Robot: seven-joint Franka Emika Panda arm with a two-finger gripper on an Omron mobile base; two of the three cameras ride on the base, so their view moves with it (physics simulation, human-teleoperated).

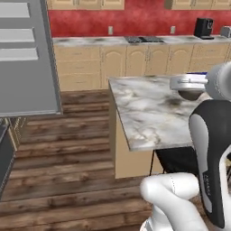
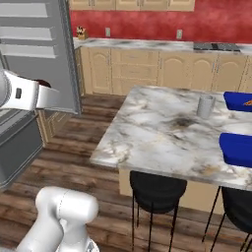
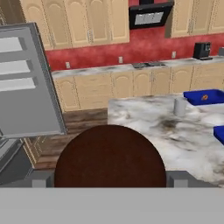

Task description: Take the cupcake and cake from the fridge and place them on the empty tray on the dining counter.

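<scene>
A simulated kitchen with a wood floor, a red back wall and beige cabinets. The landmark is the dining counter (image 2: 167, 133), a white marble island with grey-brown veins.

Seen from the hand, the gripper (image 3: 109, 179) holds the cupcake (image 3: 109, 157), a dark-brown dome sitting between the two grey fingers (image 3: 41, 179). The dome hides most of the fingers and the near edge of the dining counter. The jaws stand wide, spread to the cupcake's width, one on each side. From the right base camera, only a thin dark sliver of the cupcake (image 2: 44, 84) peeks past the white wrist, well to the left of the dining counter.

The fridge (image 2: 37, 54) stands left of the dining counter with its grey door swung open, pale shelf bars on its inner face. Its interior is mostly cut off by the frame edge, so the cake cannot be made out.

On the far right of the dining counter lies a blue tray (image 2: 237, 149), cut off by the frame edge, so its contents cannot be fully judged. Behind it is a second blue tray (image 2: 236, 100) showing an orange-brown piece. A grey cup (image 2: 205, 107) stands just left of that one. Black stools (image 2: 156, 191) sit under the near edge.
</scene>
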